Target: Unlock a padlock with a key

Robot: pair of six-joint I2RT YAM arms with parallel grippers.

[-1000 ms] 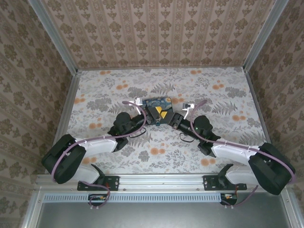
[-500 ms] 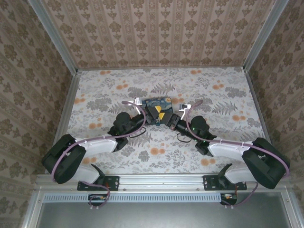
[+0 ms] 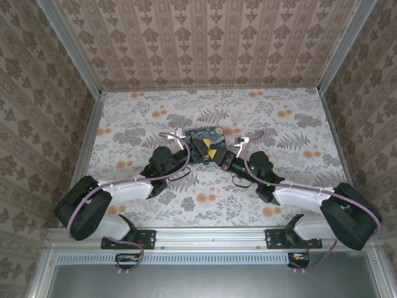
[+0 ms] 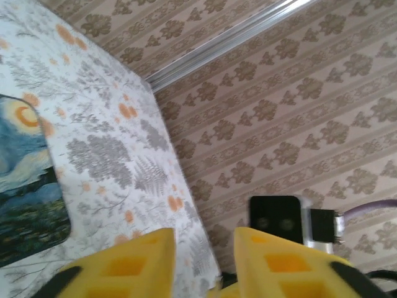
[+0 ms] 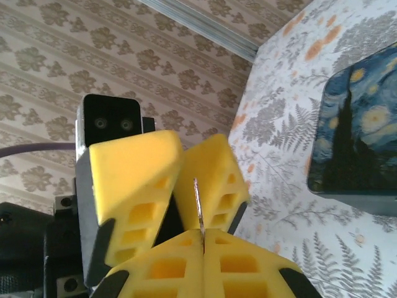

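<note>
- My right claw (image 5: 203,243) is pressed together. Its two yellow fingers (image 5: 158,270) meet flat along the seam at 6 o'clock in that wrist's view.
- It pinches the key (image 5: 198,208), a thin sliver of metal clamped edge-on between the pads. The key stands straight out of the seam toward 12 o'clock.
- Just past the key sits my left claw (image 4: 201,248), facing the right one nose to nose. Its yellow fingers are spread, with a plain gap between them in its own wrist view.
- Seen from my right wrist, the key's tip lies over the inner edge of the left claw's finger at 1 o'clock. I cannot tell whether metal and finger touch.
- Behind those fingers, at 10 o'clock, is the black camera housing (image 5: 111,124) of my left wrist.
- From above, my left arm (image 3: 124,186) comes in from 7 o'clock and my right arm (image 3: 304,195) from 5 o'clock. The claws meet near the middle of the flowered table (image 3: 142,124).
- The dark-blue box (image 3: 208,132) with the starry-night picture lies flat on the table just beyond the claws, at 12 o'clock from them. The claws overlap its near edge from above, but neither touches it.
- Farthest off, at 12 o'clock, stands the papered back wall (image 3: 205,43).
</note>
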